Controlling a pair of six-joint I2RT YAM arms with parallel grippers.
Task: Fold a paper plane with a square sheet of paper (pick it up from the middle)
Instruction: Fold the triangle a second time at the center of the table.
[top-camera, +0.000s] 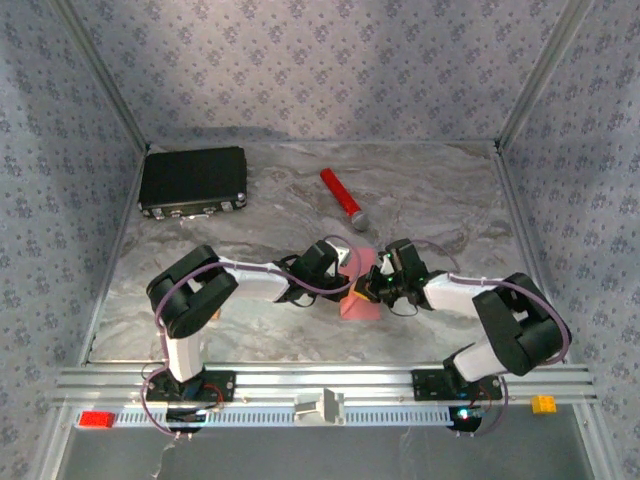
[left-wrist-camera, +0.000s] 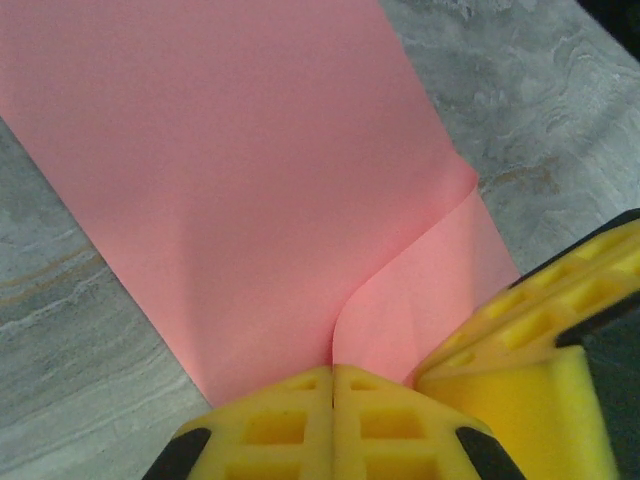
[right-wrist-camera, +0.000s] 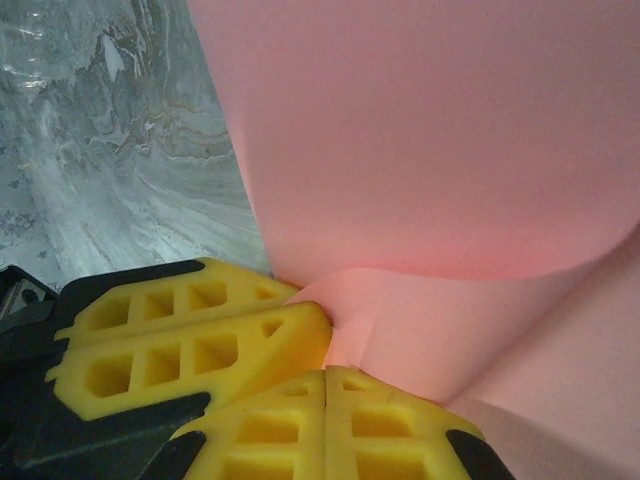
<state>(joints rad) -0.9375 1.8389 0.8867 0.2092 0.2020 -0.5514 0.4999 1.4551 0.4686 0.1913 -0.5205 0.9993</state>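
Soft even light, blurry close-ups

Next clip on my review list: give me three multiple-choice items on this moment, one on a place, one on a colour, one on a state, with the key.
1. Where on the table is the black case? A) far left corner B) far right corner C) near edge
2. What colour is the sheet of paper? A) white B) pink-red C) blue
3. How are the left gripper and right gripper? A) both open B) one open C) both shut on the sheet
Key: A, the top view shows the case at the back left; B, both wrist views show pink-red paper; C, each wrist view shows jaws pressed together on the sheet.
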